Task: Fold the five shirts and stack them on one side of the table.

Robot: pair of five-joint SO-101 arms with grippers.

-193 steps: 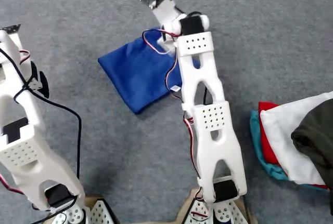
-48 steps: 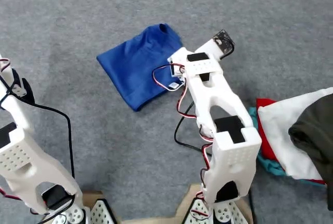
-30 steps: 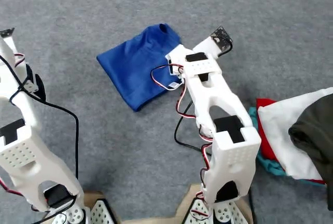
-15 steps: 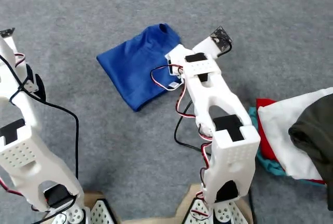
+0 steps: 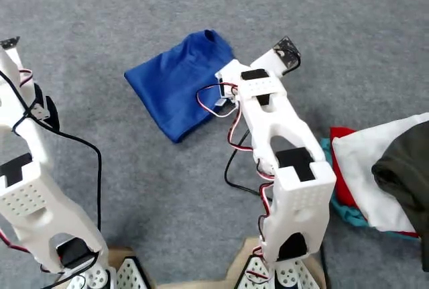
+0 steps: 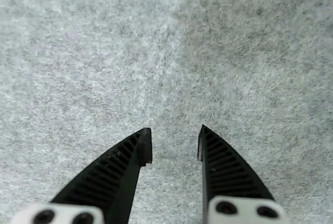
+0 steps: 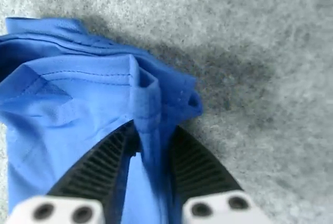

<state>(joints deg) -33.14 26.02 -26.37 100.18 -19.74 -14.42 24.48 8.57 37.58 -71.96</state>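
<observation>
Right side first: my right gripper (image 7: 153, 133) is pinched down on a raised fold of the blue shirt (image 7: 78, 109), with a ridge of fabric running up between the 2 black fingers (image 7: 109, 156). From the high view you can't really see that grab, because my own right arm (image 5: 268, 114) and its red and white wires (image 5: 218, 101) sit over that edge of the blue shirt (image 5: 175, 94) and hide its right-hand corner. The shirt lies mid-table, a bit toward the far side, on the grey table cover (image 5: 134, 188), well apart from the pile. It's folded into something close to a square and turned like a diamond, so a long axis is hard to call. If anything it runs from the near corner up to the far corner, where what looks like the collar bunches and points at the far edge of the table. Over at the right edge there's the pile: a white shirt (image 5: 375, 168) lying over a red shirt (image 5: 343, 182) and a teal shirt (image 5: 330, 175), with a dark olive shirt (image 5: 405, 175) draped on top. All 4 are cut off by the frame, so I can't tell how neatly they're folded. My left gripper (image 6: 174, 135) is at the far left of the table, fingers spread with a clear gap, nothing between them, pointing down at bare grey cover.
</observation>
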